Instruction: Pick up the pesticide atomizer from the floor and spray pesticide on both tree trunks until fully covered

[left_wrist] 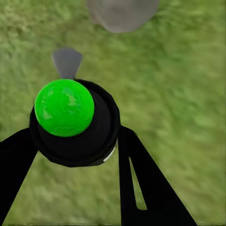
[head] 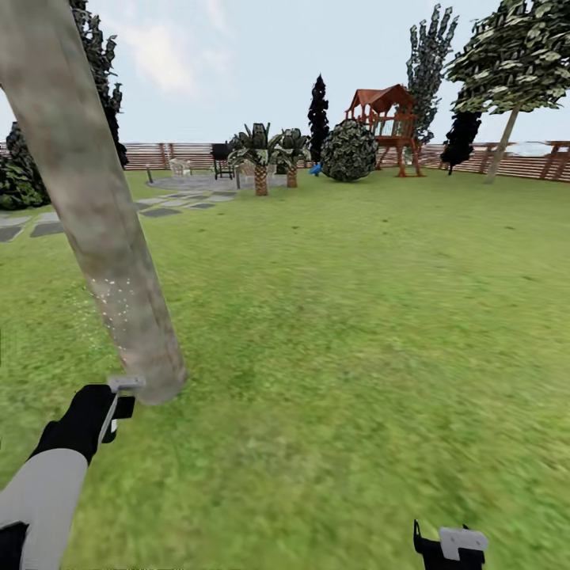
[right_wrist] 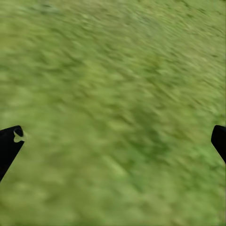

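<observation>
Two arms visible in the head view, both low and near the body. Left arm, grey forearm with black wrist, reaching forward and up toward the base of the pale mottled beige-grey tree trunk [head: 95, 237], which leans across that view's left side; fine white specks seen on the lower part of this trunk. Left gripper [head: 111, 412] clamped on the black pesticide atomizer with bright green round cap [left_wrist: 64, 107], its two black fingers [left_wrist: 141, 183] pressed against the bottle's sides in the left wrist view, grey nozzle pointing toward the grey trunk foot [left_wrist: 123, 13] just ahead. Nozzle tip just beside the trunk in the head view; whether touching, cannot tell. Right gripper [head: 450, 546] held low at the bottom edge of the head view, over the wide green lawn [head: 380, 317]; in the right wrist view its dark fingertips [right_wrist: 9, 143] spread wide at opposite edges, with blurred grass between. Farther back, a second slim-trunked tree with dark green blocky crown [head: 514, 71] near the brown horizontal-slat wooden fence [head: 530, 162], well apart from the arms. Also there: short scaly palms [head: 261, 158], a round bush [head: 349, 150], a red-brown wooden play tower [head: 388, 123], grey stepping stones [head: 162, 210].
</observation>
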You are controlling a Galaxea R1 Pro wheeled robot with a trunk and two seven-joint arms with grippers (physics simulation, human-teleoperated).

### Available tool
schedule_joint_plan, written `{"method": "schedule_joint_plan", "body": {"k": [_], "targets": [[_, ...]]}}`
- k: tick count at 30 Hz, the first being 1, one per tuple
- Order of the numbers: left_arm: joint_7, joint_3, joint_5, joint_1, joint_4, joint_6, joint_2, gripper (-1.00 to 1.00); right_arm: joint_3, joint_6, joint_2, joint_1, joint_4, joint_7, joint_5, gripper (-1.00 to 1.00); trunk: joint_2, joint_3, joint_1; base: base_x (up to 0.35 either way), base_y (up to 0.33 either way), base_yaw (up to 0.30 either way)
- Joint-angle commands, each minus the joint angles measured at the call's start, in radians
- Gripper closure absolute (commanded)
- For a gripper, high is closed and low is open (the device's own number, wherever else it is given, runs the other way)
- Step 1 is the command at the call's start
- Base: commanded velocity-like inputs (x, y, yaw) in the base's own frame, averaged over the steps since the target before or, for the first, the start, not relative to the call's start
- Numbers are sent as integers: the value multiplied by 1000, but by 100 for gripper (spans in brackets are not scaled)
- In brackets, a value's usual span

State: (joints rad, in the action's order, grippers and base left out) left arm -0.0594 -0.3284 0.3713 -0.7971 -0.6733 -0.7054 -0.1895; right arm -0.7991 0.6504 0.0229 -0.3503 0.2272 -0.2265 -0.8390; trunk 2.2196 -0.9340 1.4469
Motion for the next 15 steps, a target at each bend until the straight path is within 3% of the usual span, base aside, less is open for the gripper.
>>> {"method": "schedule_joint_plan", "body": {"k": [1,6,10,12,15], "targets": [[1,-3,10,-1,8,0,3,100,-5,3,0,-1,-2,-6,-11,-100,0,-1,0,0,0,35],[13,-4,9,21,22,21,31,100,-5,3,0,-1,-2,-7,-11,-100,0,-1,0,63,-35,8],[22,-8,12,31,17,65,27,100,-5,2,0,-1,-2,-5,-11,-100,0,-1,0,258,-133,0],[27,-34,12,32,17,70,21,100,-6,2,1,-1,-2,-5,-11,-100,0,-1,0,300,-61,0],[43,-102,12,33,16,75,11,100,-6,2,1,-1,-2,-5,-11,-100,0,-1,0,313,-16,0]]}}
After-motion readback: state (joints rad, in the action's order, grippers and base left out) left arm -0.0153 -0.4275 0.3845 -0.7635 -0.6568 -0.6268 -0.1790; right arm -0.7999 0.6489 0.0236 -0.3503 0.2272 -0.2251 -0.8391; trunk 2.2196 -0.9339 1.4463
